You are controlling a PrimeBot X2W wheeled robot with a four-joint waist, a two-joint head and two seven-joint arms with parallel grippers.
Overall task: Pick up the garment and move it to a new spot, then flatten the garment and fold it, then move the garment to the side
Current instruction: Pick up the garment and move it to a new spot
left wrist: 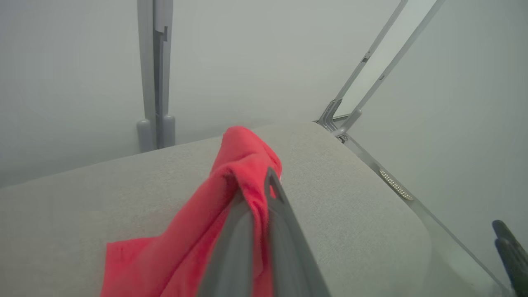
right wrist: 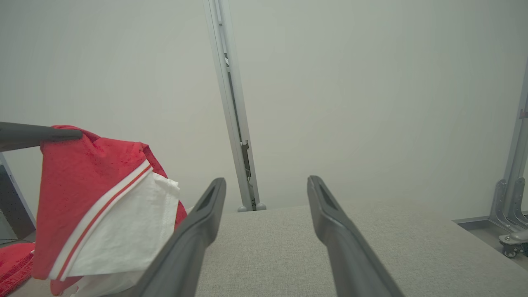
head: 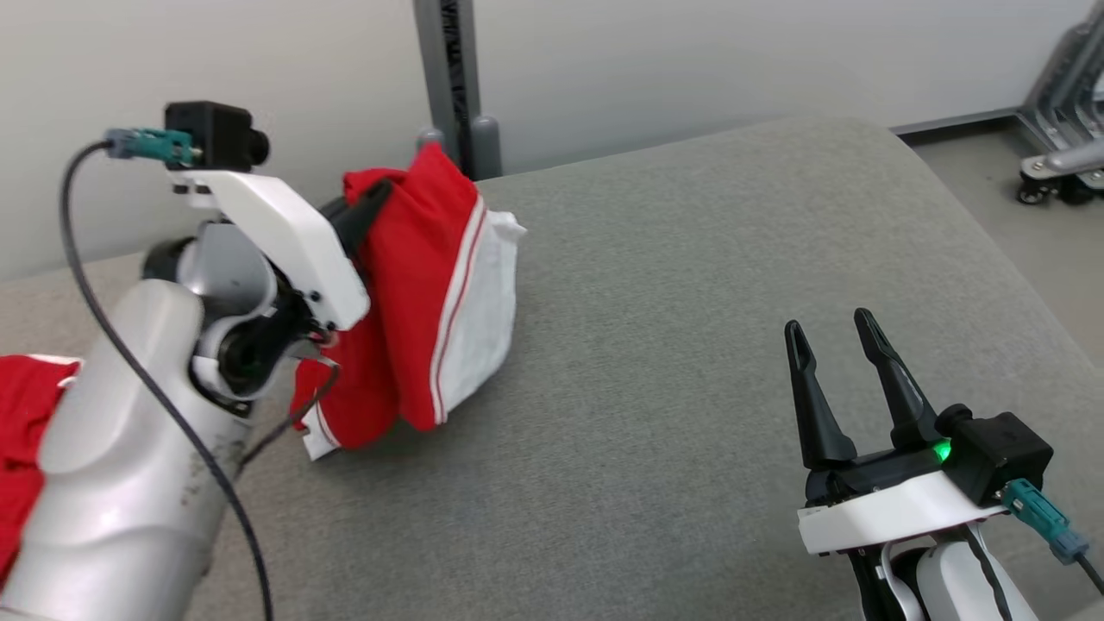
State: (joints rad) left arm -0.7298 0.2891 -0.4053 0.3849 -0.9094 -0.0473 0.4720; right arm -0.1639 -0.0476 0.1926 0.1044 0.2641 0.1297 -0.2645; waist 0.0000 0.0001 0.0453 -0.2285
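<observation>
My left gripper [head: 379,194] was pressed together on a top fold of the red and white fabric garment [head: 431,293], pinching it up off the grey woven cushioned surface [head: 673,345]. The cloth hung from my fingers in a loose drape, red panel towards me, white panel with a red stripe along its border on the right. Its lowest corner touched the cushion. It hung on the left part of the surface, near the rounded far edge, just in front of the grey upright post [head: 448,78] against the pale wall [head: 690,52].

My right gripper [head: 832,328] was spread wide and held nothing, high over the near right part of the cushion, well apart from the garment. Between the two lay a broad bare stretch of grey fabric. The cushion's right edge curved down to the floor [head: 992,172], where a wheeled metal frame [head: 1061,164] stood. A second red cloth [head: 26,414] lay at the near left edge, beside my left forearm.
</observation>
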